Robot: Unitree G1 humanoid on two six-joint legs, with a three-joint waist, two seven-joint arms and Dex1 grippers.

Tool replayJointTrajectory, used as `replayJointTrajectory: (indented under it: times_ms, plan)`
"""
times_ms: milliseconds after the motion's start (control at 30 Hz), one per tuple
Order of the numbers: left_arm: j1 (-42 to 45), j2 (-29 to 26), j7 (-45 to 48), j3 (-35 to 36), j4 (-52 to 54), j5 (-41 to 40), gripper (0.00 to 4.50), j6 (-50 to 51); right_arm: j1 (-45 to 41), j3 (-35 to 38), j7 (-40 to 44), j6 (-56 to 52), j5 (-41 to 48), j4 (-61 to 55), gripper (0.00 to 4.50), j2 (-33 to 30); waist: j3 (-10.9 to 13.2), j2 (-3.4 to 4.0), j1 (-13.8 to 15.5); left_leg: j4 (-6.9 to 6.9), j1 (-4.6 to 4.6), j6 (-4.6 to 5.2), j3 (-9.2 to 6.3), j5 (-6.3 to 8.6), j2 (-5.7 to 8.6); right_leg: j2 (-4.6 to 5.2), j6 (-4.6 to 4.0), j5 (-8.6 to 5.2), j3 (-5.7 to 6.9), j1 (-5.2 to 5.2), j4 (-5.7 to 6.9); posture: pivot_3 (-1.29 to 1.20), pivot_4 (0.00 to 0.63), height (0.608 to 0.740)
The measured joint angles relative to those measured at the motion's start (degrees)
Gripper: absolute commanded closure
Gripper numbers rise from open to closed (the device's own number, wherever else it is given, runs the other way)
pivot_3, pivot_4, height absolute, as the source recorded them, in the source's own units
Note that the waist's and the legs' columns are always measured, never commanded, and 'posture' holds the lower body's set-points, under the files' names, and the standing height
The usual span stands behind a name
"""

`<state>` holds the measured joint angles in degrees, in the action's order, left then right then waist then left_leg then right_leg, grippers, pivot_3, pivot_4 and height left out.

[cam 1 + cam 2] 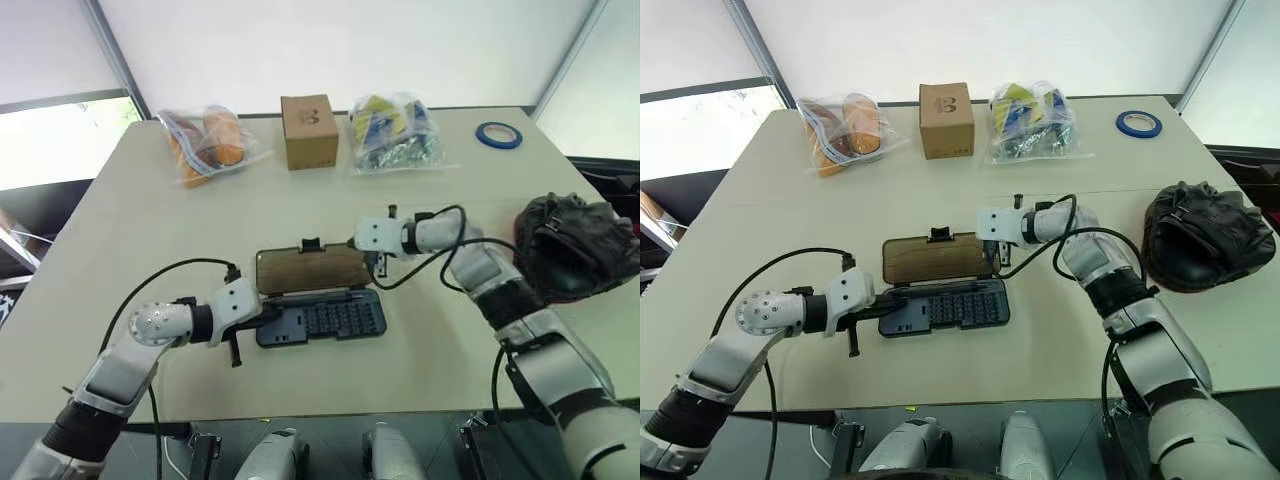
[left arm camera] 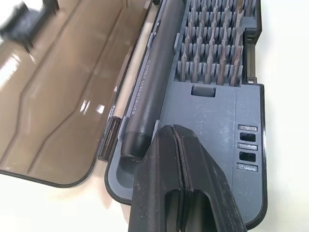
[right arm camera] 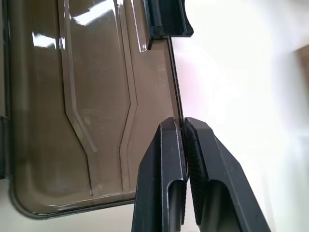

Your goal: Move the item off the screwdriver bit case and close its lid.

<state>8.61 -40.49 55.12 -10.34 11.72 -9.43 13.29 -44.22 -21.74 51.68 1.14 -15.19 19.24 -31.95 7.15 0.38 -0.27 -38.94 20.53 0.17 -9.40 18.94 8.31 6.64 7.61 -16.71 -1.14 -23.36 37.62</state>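
A beige worktop (image 1: 150, 240) stands before a white wall (image 1: 330, 40); a bright window (image 1: 50, 140) glows at one side.

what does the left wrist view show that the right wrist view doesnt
Left wrist view alone: the dark grey tray of the screwdriver bit case, its rows of bits, a black screwdriver handle in its slot, and the left gripper shut, resting on the tray's end.

Right wrist view alone: the right gripper shut on the lid's far edge, beside the black latch tab.

Both: the lid, smoky brown, lying open on the table.
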Motion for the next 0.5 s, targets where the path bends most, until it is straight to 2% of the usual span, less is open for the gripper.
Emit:
replayJointTrajectory:
  times_ms: [100,233,367,433,500]
  plan:
    - [0.19,0.09,0.25,0.04,-0.42,-0.57,4.50,0.08,2.88,0.53,-1.65,-2.57,-1.14,-6.50,4.48,-1.10,0.01,0.01,0.08,0.01,0.02,0.00,0.00,0.00,0.00,0.00,0.00,0.00,0.00,0.00,-0.04,0.00,0.150,0.740]
    - [0.02,2.50,0.54,1.71,-0.25,-5.68,4.50,5.86,4.33,0.55,-3.15,-4.05,-2.26,-9.52,4.48,-1.50,0.06,-0.03,0.20,0.03,0.06,0.00,0.00,0.00,0.00,0.00,0.00,0.00,0.00,-0.01,-0.09,0.00,0.150,0.740]
    - [0.14,5.28,-1.03,11.85,3.73,-26.63,4.50,23.22,4.66,2.23,-5.21,-5.01,-2.56,-9.76,4.48,-1.55,0.27,-0.19,-0.32,-0.24,0.94,-0.04,-0.04,-0.04,-0.06,-0.07,0.01,0.00,0.00,-0.82,0.10,0.00,0.150,0.740]
    - [4.08,5.36,-5.05,19.48,4.03,-37.62,4.50,31.35,4.69,2.51,-5.77,-5.11,-2.56,-9.75,4.48,-1.76,0.36,-0.31,-0.52,-0.25,1.05,-0.09,-0.02,-0.06,-0.05,-0.01,0.01,0.00,-0.01,-1.12,0.41,0.00,0.150,0.740]
    - [9.70,6.04,-10.70,26.82,2.81,-44.36,4.50,34.54,4.82,2.68,-6.12,-5.03,-2.55,-9.78,4.48,-1.86,0.39,-0.32,-0.53,-0.21,1.04,-0.11,-0.02,-0.07,-0.05,-0.02,0.01,0.00,0.01,-1.14,0.38,0.00,0.150,0.740]
